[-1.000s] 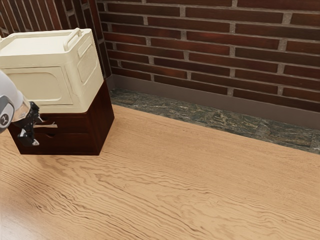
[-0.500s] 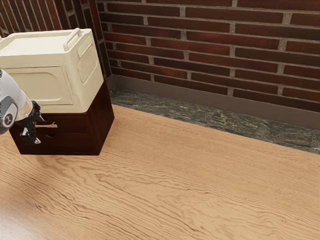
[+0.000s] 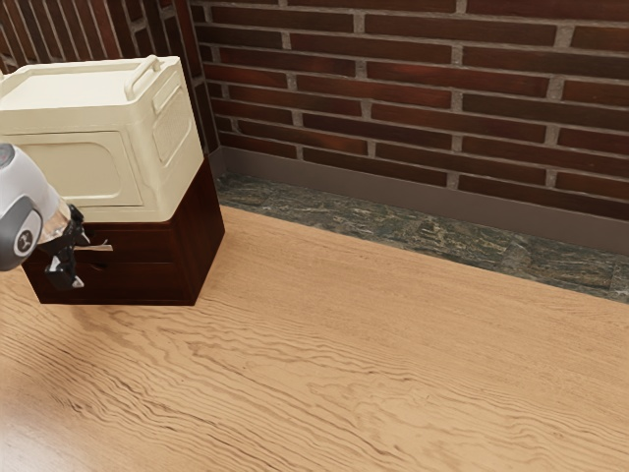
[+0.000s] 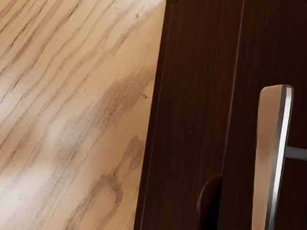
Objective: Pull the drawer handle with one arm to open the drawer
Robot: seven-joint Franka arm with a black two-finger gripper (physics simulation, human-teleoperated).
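The claw (image 3: 78,260) gapes — fingers apart (presumably to straddle the handle (image 4: 269,158)) — with the drawer (image 3: 147,242) just ahead.

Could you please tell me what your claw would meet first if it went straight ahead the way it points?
My claw would probably meet the metal handle first, then the dark drawer front behind it, though depth is unclear.
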